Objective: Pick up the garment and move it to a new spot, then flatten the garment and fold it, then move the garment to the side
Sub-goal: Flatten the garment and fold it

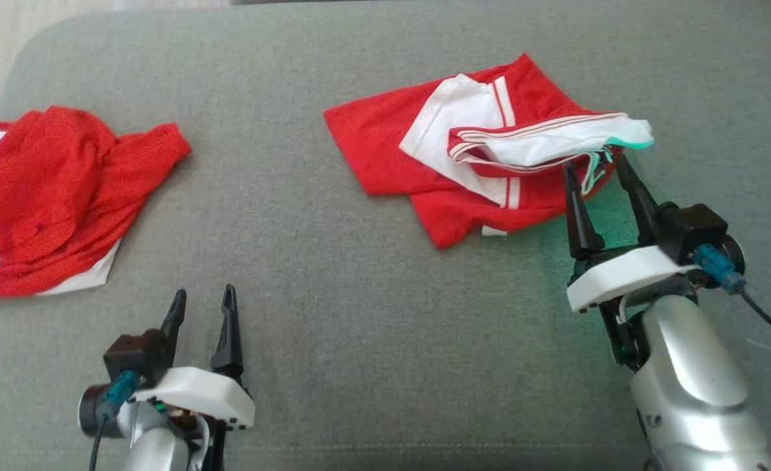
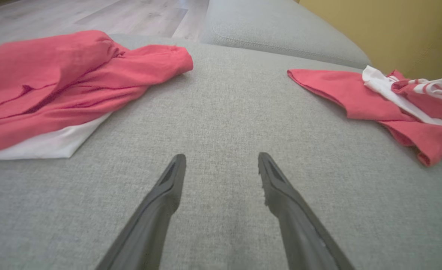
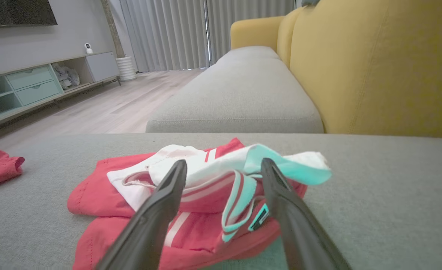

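A red garment with white panels and stripes (image 1: 477, 147) lies crumpled on the grey cushion at the upper right; it also lies at the right of the left wrist view as the garment (image 2: 386, 101) and low in the right wrist view as the garment (image 3: 191, 202). My right gripper (image 1: 598, 163) is open, its fingertips at the garment's near right edge, with a fold of cloth between them (image 3: 224, 168). My left gripper (image 1: 203, 297) stands open over bare cushion at the lower left (image 2: 221, 159), holding nothing.
A second red and white garment (image 1: 45, 196) lies heaped at the cushion's left edge. The grey sofa cushion (image 1: 372, 327) spreads wide between both garments. A yellow sofa back (image 3: 375, 63), wood floor and a low cabinet (image 3: 29, 86) lie beyond.
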`<state>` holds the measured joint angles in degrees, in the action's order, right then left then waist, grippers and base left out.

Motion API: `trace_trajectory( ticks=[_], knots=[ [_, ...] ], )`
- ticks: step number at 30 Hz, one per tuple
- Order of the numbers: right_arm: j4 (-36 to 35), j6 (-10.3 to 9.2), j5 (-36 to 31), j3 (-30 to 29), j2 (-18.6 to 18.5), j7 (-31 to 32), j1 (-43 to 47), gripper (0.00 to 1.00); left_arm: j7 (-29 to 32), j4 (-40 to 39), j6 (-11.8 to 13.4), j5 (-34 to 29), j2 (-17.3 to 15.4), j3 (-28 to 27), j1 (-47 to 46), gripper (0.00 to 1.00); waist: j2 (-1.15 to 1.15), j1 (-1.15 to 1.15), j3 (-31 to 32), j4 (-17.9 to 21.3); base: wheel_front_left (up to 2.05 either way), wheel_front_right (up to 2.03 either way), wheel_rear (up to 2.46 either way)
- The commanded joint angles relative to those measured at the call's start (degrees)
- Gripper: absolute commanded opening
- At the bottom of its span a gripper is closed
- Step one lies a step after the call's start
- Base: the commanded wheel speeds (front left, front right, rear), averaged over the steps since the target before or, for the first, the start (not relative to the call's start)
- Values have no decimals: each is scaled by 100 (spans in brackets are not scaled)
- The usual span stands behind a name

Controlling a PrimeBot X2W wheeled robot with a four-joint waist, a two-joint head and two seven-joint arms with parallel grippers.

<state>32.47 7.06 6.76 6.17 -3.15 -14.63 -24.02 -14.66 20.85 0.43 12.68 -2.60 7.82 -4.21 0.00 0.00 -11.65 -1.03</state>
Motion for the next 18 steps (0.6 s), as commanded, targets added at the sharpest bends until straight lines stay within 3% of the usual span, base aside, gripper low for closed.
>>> trace_trajectory(
  ticks=[1,17,18],
  knots=[
    [-104,43,75,81,27,-37,-211,100,-34,-139,-11,28,-28,-142,-257,100,0,0,-58,-63,0,0,0],
    [281,43,625,96,27,-37,-654,100,-34,-39,-53,5,-28,179,-401,100,0,0,-307,-207,0,0,0],
    [304,43,632,81,27,-37,-685,79,-34,-31,-54,11,-28,191,-411,100,0,0,-320,-218,0,0,0]
  ],
)
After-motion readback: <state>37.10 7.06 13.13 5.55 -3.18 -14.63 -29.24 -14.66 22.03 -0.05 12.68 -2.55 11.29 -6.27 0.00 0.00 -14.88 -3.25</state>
